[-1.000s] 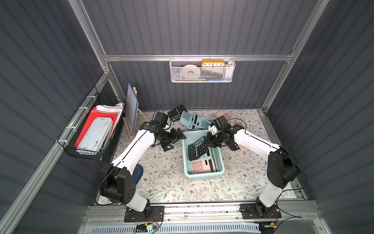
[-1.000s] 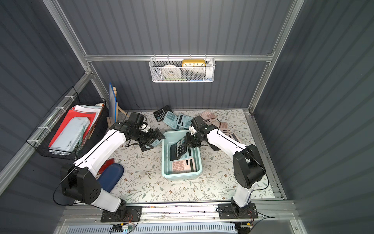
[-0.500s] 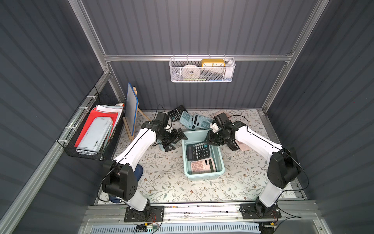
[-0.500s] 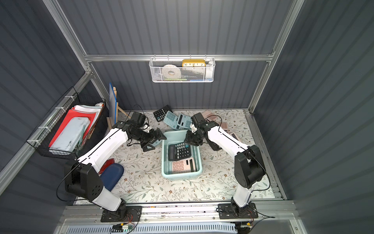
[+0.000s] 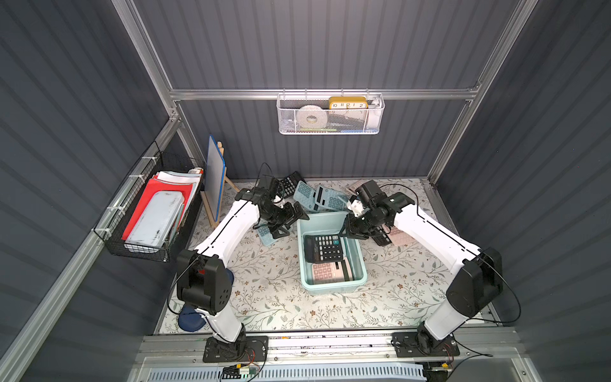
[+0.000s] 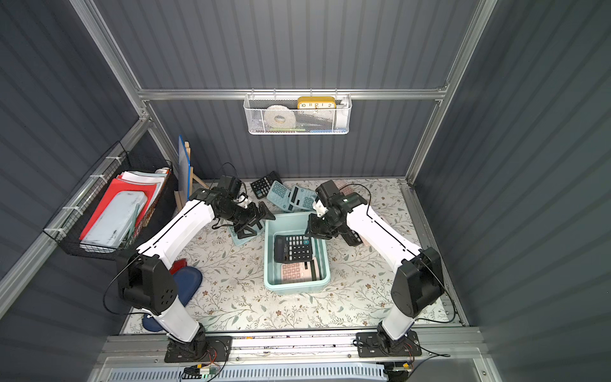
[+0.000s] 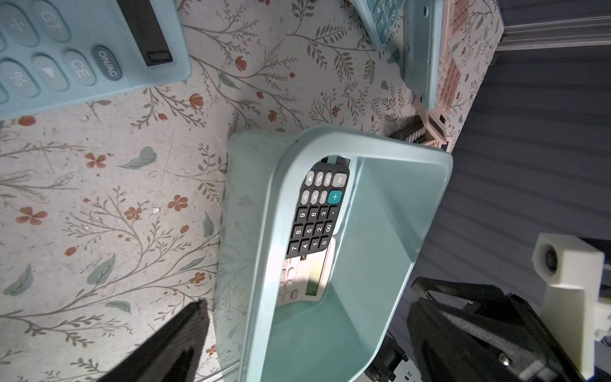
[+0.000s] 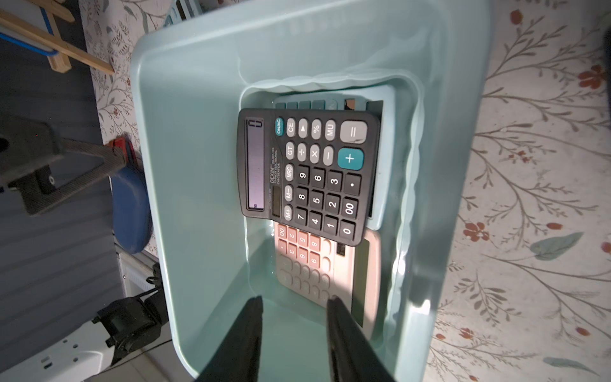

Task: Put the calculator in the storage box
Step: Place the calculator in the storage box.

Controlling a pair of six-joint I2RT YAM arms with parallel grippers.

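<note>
Inside a dark slatted booth, on the floral tabletop (image 5: 264,297), the storage box (image 5: 332,287) sits between both arms. The black calculator (image 5: 325,248) lies flat inside it, crosswise, on a blue calculator (image 5: 327,273), and nothing grips it. The right gripper (image 8: 294,301) hangs over the box's far end, its fingers slightly parted and empty. The left gripper (image 5: 290,224) gapes wide beside the rim, over a blue calculator (image 5: 266,236).

The left arm (image 5: 228,231) and right arm (image 5: 429,231) stretch forward and inward toward each other, wrists angled down, the left gripper (image 5: 288,223) with jaws spread wide and empty, the right gripper (image 8: 294,301) with jaws slightly parted, gripping nothing.
</note>
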